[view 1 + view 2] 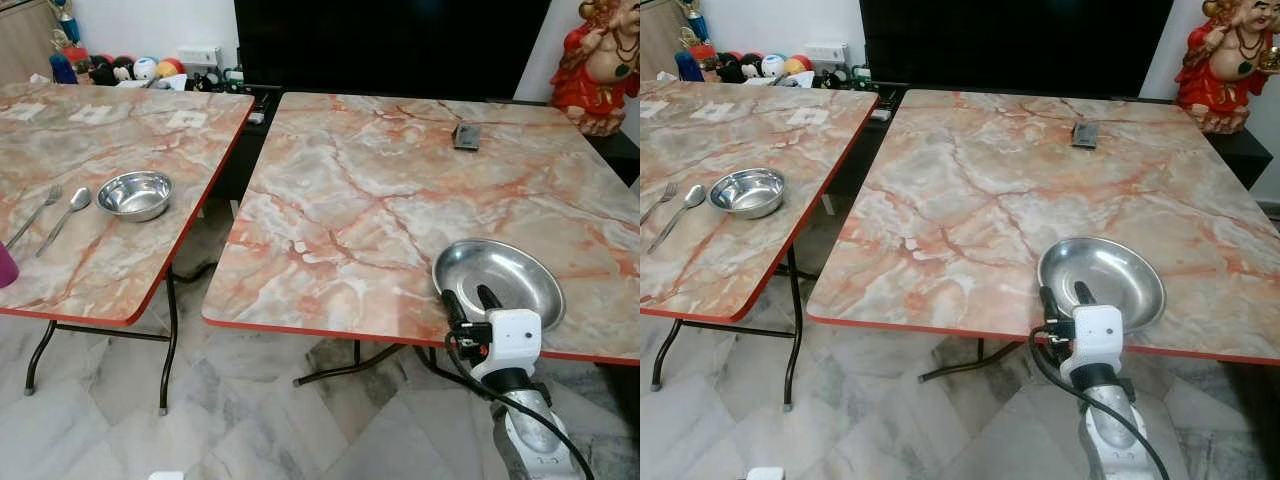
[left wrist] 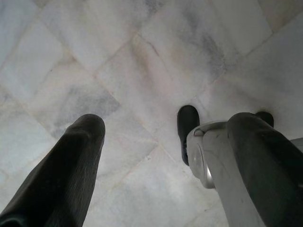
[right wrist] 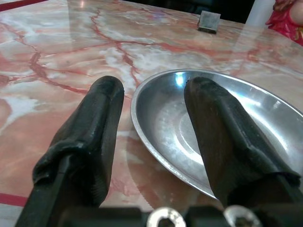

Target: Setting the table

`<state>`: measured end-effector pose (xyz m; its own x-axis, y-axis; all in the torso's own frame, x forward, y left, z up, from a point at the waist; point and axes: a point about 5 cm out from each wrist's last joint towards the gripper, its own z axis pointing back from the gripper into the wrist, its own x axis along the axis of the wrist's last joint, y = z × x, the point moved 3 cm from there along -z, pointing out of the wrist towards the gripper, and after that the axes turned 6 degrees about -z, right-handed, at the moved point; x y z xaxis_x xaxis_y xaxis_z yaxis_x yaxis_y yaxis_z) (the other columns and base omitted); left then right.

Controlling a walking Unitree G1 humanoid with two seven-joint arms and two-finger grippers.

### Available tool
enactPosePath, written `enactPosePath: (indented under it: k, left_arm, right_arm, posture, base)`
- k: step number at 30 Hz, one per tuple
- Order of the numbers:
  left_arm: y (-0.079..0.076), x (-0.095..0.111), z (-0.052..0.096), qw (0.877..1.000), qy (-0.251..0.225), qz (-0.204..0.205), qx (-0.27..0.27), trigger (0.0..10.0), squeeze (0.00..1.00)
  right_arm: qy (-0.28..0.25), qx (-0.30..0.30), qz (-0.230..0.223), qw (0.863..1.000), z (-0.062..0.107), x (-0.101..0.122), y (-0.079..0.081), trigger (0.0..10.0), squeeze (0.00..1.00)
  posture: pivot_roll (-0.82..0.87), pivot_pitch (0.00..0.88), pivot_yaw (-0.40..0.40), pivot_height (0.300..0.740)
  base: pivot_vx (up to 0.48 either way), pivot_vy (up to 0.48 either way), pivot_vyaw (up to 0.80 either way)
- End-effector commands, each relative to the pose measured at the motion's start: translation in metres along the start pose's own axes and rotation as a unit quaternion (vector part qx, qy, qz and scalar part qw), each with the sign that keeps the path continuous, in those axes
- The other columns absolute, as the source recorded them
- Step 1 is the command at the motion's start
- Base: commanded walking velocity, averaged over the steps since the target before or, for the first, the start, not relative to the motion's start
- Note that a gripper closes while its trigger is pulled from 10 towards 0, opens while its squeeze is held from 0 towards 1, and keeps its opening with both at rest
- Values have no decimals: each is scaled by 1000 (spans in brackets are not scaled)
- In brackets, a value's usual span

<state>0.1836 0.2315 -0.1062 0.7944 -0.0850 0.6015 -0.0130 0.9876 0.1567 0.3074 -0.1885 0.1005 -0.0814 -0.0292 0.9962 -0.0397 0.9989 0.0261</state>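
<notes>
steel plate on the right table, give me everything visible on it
The steel plate is round, shallow and shiny, with a raised rim and flat centre, and looks empty. It lies flat on the marble-pattern table, near the table's front edge. The right gripper is open at its near rim, fingers straddling the rim, not closed on it; contact is unclear.

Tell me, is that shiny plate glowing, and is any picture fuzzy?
Right wrist view: the round shiny steel plate shows a bright bluish glare spot near its far rim, and the right gripper looks soft up close. Left wrist view: the left gripper is blurred against the pale marble floor. Eye views: sharp and evenly lit.
</notes>
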Motion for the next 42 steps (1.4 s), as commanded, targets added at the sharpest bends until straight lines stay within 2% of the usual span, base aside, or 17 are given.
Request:
enactPosePath:
  k: [1, 4, 14, 24, 42]
  left_arm:
    - [-3, -11, 2, 1000, 18, 8, -1, 10000, 0]
    - [-6, -11, 2, 1000, 18, 15, -3, 10000, 0]
    - [-6, -17, 3, 999, 26, 21, -2, 10000, 0]
    - [-7, -28, 7, 999, 36, 18, -5, 10000, 0]
    - [-9, -29, 7, 999, 39, 20, -6, 10000, 0]
  right_arm:
    - [-1, -10, -5, 1000, 3, 3, -6, 10000, 0]
    - [3, -28, -19, 999, 3, 1, -12, 10000, 0]
    - [10, -53, -49, 997, 2, -5, -12, 10000, 0]
    - [9, -56, -58, 997, 0, -5, -10, 10000, 0]
    - [5, -49, -66, 997, -5, -3, 0, 10000, 0]
  posture:
    - [-50, 55, -45, 740]
    - [-48, 50, -47, 740]
    - [-35, 36, -41, 740]
    - [-29, 28, -40, 740]
    - [-22, 47, -46, 740]
  base:
    - [0, 0, 0]
    - [0, 0, 0]
    - [0, 29, 0]
    - [0, 455, 0]
    - [0, 480, 0]
